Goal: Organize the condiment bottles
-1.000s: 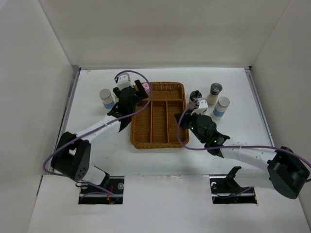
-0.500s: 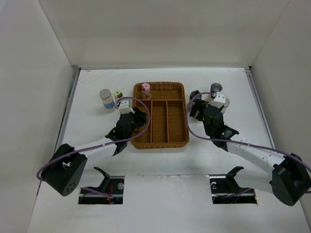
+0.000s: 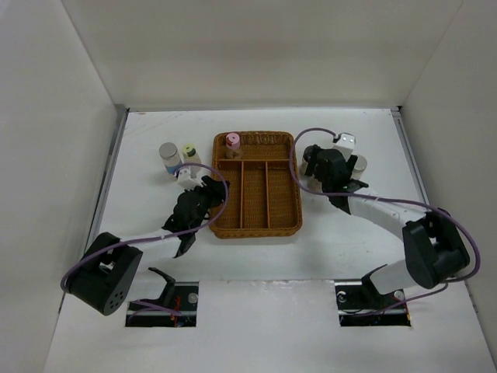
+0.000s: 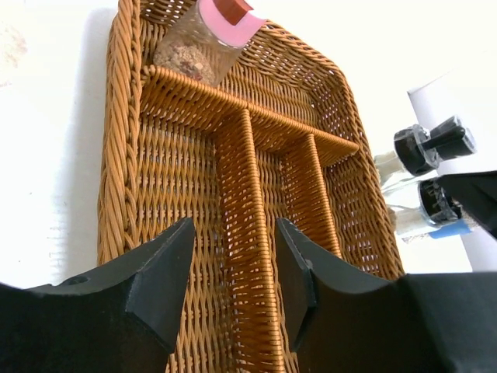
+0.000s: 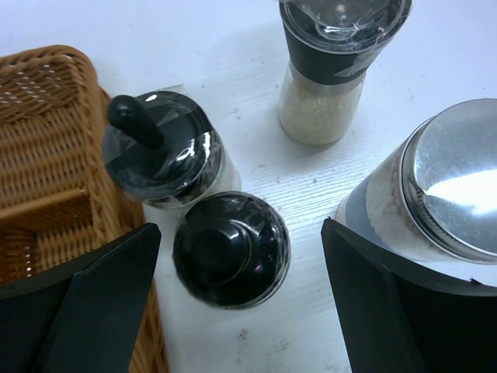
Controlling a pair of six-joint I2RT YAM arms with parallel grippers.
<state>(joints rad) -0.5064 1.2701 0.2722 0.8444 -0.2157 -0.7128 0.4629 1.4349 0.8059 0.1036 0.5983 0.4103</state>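
A pink-capped condiment bottle (image 3: 232, 142) (image 4: 206, 39) stands in the far-left compartment of the wicker tray (image 3: 291, 203) (image 4: 120, 155). My left gripper (image 3: 211, 187) (image 4: 231, 268) hovers low over the tray's near-left part, its jaws a little apart and empty. My right gripper (image 3: 313, 162) (image 5: 241, 291) is open wide above a black-capped bottle (image 5: 231, 249), which stands between the fingers without touching them. Beside that bottle are a black knob-capped bottle (image 5: 159, 148), a clear-capped bottle of white grains (image 5: 334, 70) and a silver-capped, blue-labelled bottle (image 5: 446, 194) (image 3: 359, 165).
Left of the tray stand a grey-capped, blue-labelled bottle (image 3: 168, 155) and a yellow-green-capped bottle (image 3: 189, 152). The tray's three long compartments hold nothing. White walls close in the table on the left, the right and the back.
The pink-capped bottle left my left gripper and now stands in the tray; that gripper pulled back toward me. My right gripper swung away from the tray to the right-hand bottles and opened.
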